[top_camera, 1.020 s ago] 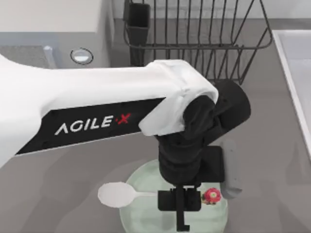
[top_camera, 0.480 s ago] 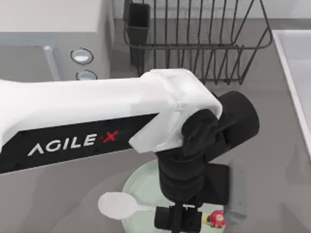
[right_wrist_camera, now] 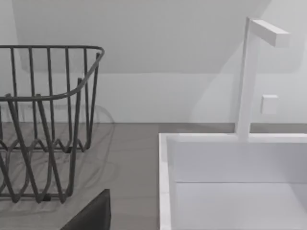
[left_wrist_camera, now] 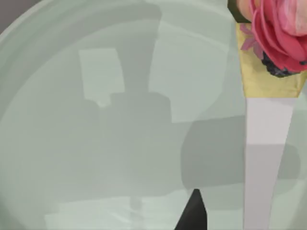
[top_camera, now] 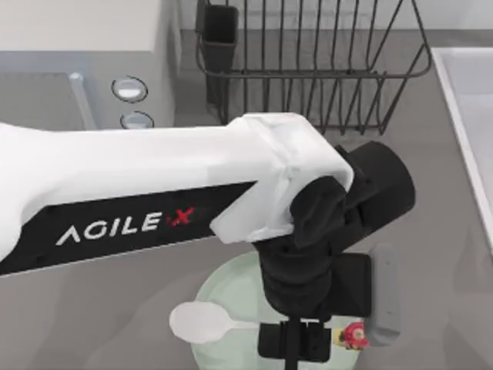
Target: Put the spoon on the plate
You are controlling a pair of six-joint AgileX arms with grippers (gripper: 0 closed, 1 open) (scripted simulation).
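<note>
The left gripper (top_camera: 296,343) hangs over the plate (top_camera: 223,287), near the plate's edge that faces the camera, and its fingers are clamped on the thin handle of the spoon (top_camera: 202,321). Compared with 1 second ago, the whole arm has dropped lower and shifted a little toward the sink (top_camera: 470,116). The spoon went with it: the white bowl, which was hanging outside the plate's rim on the side away from the sink, now sits mostly above the rim and the green surface. The red ornament at the other end of the handle has moved toward the plate's sink-side rim.

In the left wrist view the plate (left_wrist_camera: 96,120) lies just under the camera, and the spoon (left_wrist_camera: 266,143) handle runs across it with the pink flower ornament at its end. A soft shadow of the handle falls on the glaze, so I judge that the spoon is near the plate but perhaps not touching it; I cannot tell this for sure.

For the task this means the carrying is almost finished. What remains, I think, is a short lowering and then opening the fingers. The risk is that the bowl end rests on the rim and tips off the plate when released.

The right arm is parked beside the sink (right_wrist_camera: 230,182), with the wire rack (right_wrist_camera: 43,120) to the sink's left.
</note>
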